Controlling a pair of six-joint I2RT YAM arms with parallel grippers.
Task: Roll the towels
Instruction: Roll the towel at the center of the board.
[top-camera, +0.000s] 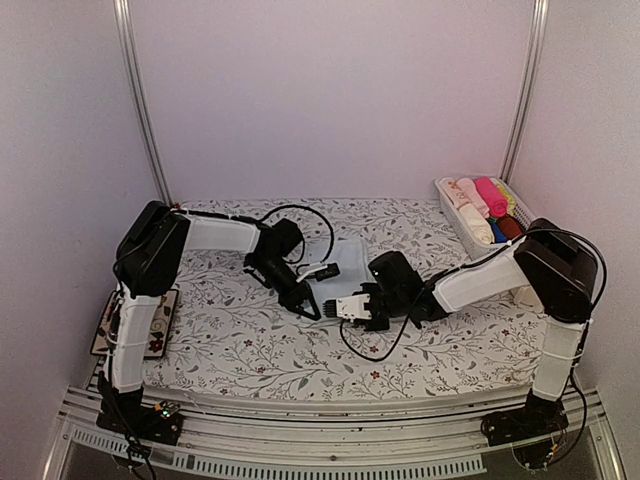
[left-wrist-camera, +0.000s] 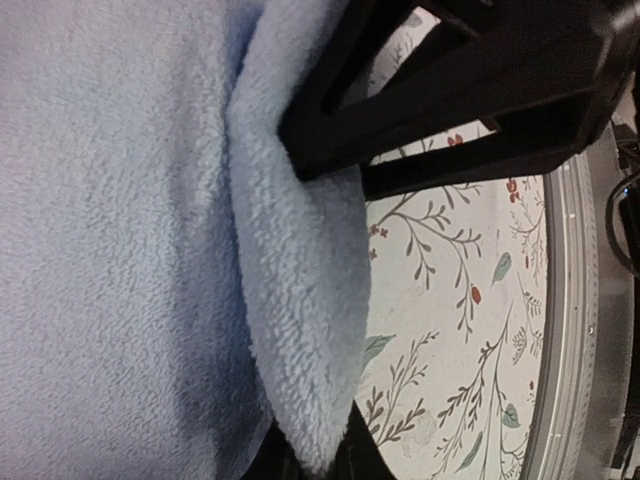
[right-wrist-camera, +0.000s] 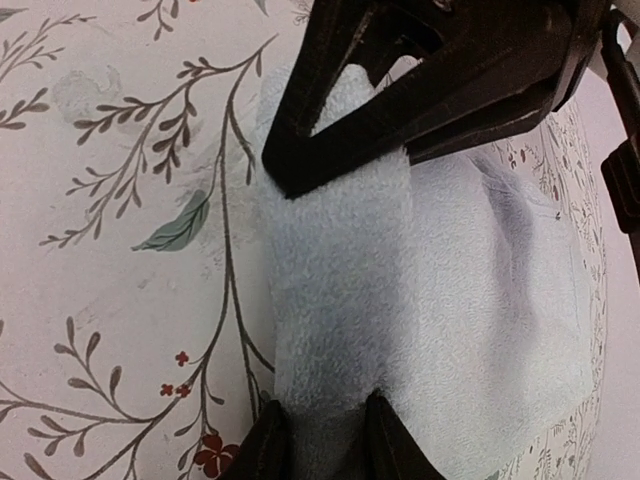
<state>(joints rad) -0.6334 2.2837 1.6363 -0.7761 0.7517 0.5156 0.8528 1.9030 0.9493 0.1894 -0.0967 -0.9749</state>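
Side by side, the left gripper (top-camera: 310, 306) pinched and the right gripper (top-camera: 350, 308) was closing on the folded near edge of the light blue towel (top-camera: 346, 262), its flat length lying beyond them.

- Left arm (top-camera: 215, 235): reaches inward, wrist pitched down.
- Left gripper (top-camera: 307, 306): jaws pinched on the light blue towel (top-camera: 348, 262) edge.
- Right arm (top-camera: 480, 280): extends inward, low.
- Right gripper (top-camera: 343, 308): jaws closing across the same fold.
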